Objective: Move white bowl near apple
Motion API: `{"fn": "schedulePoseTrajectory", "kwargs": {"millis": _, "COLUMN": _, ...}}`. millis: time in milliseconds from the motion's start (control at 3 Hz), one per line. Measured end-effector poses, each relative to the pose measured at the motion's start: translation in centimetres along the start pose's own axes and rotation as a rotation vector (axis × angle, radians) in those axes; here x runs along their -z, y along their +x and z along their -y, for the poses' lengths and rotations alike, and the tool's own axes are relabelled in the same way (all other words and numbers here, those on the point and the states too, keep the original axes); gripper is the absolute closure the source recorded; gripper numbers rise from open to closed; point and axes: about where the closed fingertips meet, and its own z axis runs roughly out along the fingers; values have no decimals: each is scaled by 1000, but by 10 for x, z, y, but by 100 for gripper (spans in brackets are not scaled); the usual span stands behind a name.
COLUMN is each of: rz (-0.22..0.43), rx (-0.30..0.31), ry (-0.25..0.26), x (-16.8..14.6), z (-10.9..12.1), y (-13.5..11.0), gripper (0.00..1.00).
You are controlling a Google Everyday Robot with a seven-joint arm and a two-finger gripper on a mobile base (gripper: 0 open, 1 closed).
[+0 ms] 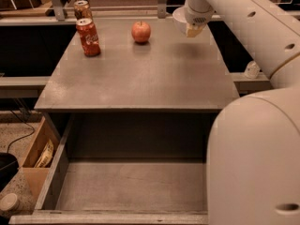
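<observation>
Camera view shows the gripper (192, 30) at the far right of the table (140, 78), holding the white bowl (179, 17) by its rim, up in the air. Carry it left slowly and set it down just beside the apple (141, 31), without bumping it.

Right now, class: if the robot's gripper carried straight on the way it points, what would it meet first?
The gripper, holding the glossy white round bowl, points down. It would probably first meet the flat grey tabletop, right of the small red-orange apple, though depth is unclear.
</observation>
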Motion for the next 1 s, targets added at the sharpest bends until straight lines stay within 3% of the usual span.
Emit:
{"fn": "schedulePoseTrajectory", "kwargs": {"millis": 333, "rz": 80, "rx": -39, "ry": 15, "x": -27, "z": 22, "y": -12, "gripper": 100}}
{"fn": "schedulePoseTrajectory", "kwargs": {"millis": 667, "rz": 159, "rx": -37, "ry": -7, "x": -55, "z": 29, "y": -40, "gripper": 100}}
{"fn": "schedulePoseTrajectory", "kwargs": {"millis": 1000, "rz": 183, "rx": -3, "ry": -59, "x": -73, "z": 20, "y": -59, "gripper": 100}}
